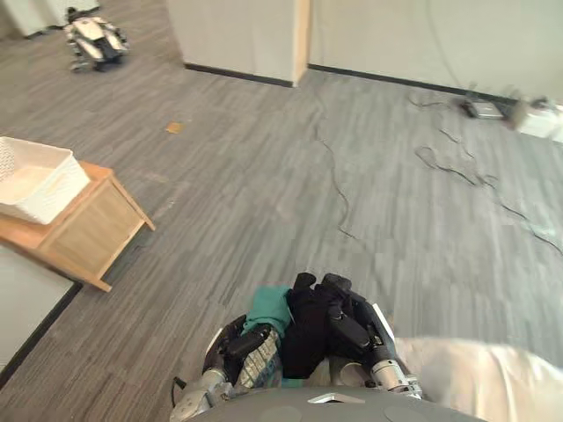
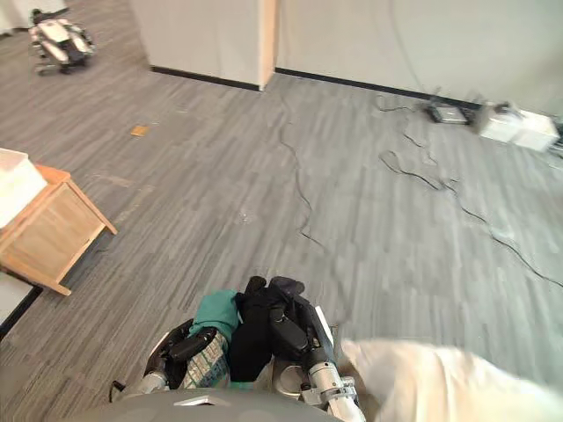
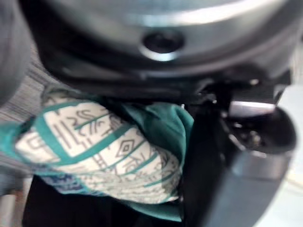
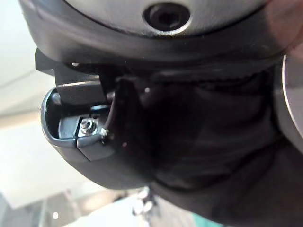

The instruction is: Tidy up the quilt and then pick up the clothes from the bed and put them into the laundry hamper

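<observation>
The hamper (image 1: 60, 188), white with an open top and a lattice side, sits far left on a low wooden stand (image 1: 95, 230). Behind it, in the far left corner of the room, a small legged robot (image 1: 95, 41) lies on the grey plank floor (image 1: 246, 193). A small orange scrap (image 1: 174, 127) lies on the floor between them. A pale wall panel with a wooden edge (image 1: 237, 35) stands at the back.

At the lower middle, both hands are drawn in close to the body, side by side, and the clothes are in them, well apart from the hamper. The left hand (image 1: 249, 341) has its dark fingers curled over a teal cloth (image 1: 268, 308) with a white patterned part. In the left wrist view that patterned cloth (image 3: 104, 151) bulges tight against the hand (image 3: 251, 142). Just beside it and touching it, a black cloth (image 1: 303, 338) hangs in a bunch. The right hand (image 1: 350, 327) clamps this one, its fingers bent over the top of the bundle. In the right wrist view the black cloth (image 4: 213, 142) is pressed against the hand (image 4: 94, 142), with a sliver of teal at the lower edge.

To the right of the right hand, the white quilt (image 1: 475, 378) shows in the lower right corner, soft and creased. A thin cable (image 1: 339, 185) snakes across the middle of the floor. More cables (image 1: 466, 171) lie tangled toward the far right, near a white box (image 1: 538, 119) by the wall.
</observation>
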Robot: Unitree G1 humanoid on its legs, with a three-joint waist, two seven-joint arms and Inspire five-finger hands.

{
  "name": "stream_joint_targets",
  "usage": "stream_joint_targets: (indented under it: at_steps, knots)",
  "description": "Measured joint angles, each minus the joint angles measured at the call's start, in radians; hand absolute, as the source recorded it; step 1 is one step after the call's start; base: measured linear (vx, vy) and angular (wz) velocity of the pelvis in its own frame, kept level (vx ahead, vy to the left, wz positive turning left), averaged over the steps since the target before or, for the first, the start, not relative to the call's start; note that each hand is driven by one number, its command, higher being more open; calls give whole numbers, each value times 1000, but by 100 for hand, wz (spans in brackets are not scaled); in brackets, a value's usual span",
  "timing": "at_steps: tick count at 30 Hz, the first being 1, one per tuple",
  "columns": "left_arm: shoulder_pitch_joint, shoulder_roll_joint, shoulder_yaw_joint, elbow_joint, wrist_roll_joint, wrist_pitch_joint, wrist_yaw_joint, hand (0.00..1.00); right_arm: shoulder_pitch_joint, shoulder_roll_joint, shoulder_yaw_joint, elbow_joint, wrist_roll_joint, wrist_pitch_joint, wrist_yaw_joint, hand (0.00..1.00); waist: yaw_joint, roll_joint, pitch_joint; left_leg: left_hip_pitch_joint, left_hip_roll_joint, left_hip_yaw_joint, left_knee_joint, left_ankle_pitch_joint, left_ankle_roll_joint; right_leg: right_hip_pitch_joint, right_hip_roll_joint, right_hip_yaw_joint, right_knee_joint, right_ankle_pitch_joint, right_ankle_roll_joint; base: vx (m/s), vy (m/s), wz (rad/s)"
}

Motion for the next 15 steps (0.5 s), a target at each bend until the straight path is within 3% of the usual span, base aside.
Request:
stream_joint_targets:
  at_steps: [1,2,3,4,5,6,7,9,11,12,13,14,15]
  knots:
    - [27,-36,32,0,4,4,0,0,10,-19,-4,-43,1,16,8,0,-8,51,-22,10,62,-20,12,-29,-29,-17,21,-50,103,-62,-35,824,-441,83]
    - [34,-45,47,-2,8,4,0,0,-1,-23,-5,-51,2,26,8,0,-12,68,-21,-17,84,-18,71,-23,-31,-12,21,-80,130,-108,-47,823,-452,86]
    - [21,-60,57,-7,9,4,-1,0,-30,-21,-17,-38,10,56,7,0,-12,83,-5,-115,125,-6,274,37,-30,16,23,-126,154,-168,-70,680,-371,82]
    - [9,-82,65,-12,13,1,-8,0,-63,-37,-21,-29,11,84,12,0,-4,103,31,-223,185,3,508,163,-15,93,52,-168,113,-200,-87,619,-416,78]
    - [4,-87,67,-19,17,0,-19,0,-79,-50,-24,-22,11,99,24,0,3,114,45,-268,212,6,604,161,-15,144,76,-189,74,-207,-94,609,-399,36]
    - [-2,-87,70,-45,28,-5,-45,0,-119,-63,-26,19,12,119,30,0,26,109,64,-321,208,12,706,147,-16,246,112,-195,-8,-213,-104,717,-435,-8]
    - [-2,-83,68,-64,47,-20,-71,0,-142,-63,-33,53,34,145,30,0,56,94,75,-362,165,18,733,141,-17,357,127,-199,-98,-217,-110,594,-315,-23]
    - [-2,-83,49,-76,52,-33,-98,0,-146,-66,-52,67,64,160,30,0,73,89,75,-443,101,65,666,141,-17,486,143,-210,-217,-220,-115,513,-214,-10]
    - [-2,-83,41,-87,50,-42,-112,0,-155,-67,-68,71,79,183,30,0,76,107,75,-529,69,162,527,147,-19,589,162,-219,-319,-221,-114,585,-168,-4]
    - [-6,-82,41,-88,45,-43,-117,0,-159,-68,-70,73,78,199,30,0,75,108,75,-558,60,247,428,163,-19,638,165,-235,-365,-224,-106,722,-175,18]
    - [-11,-81,40,-86,41,-39,-117,0,-148,-69,-71,76,76,208,30,0,73,108,74,-575,65,439,273,217,-11,737,180,-293,-457,-224,-64,619,-146,32]
    - [-12,-80,39,-85,36,-39,-117,0,-135,-70,-72,77,76,213,30,0,73,107,74,-575,66,515,221,237,2,782,191,-317,-495,-225,-49,615,-148,64]
    - [-12,-79,35,-83,20,-29,-117,0,-108,-74,-71,84,76,219,28,0,73,112,67,-570,59,645,133,271,48,856,222,-361,-540,-239,-21,493,-117,59]
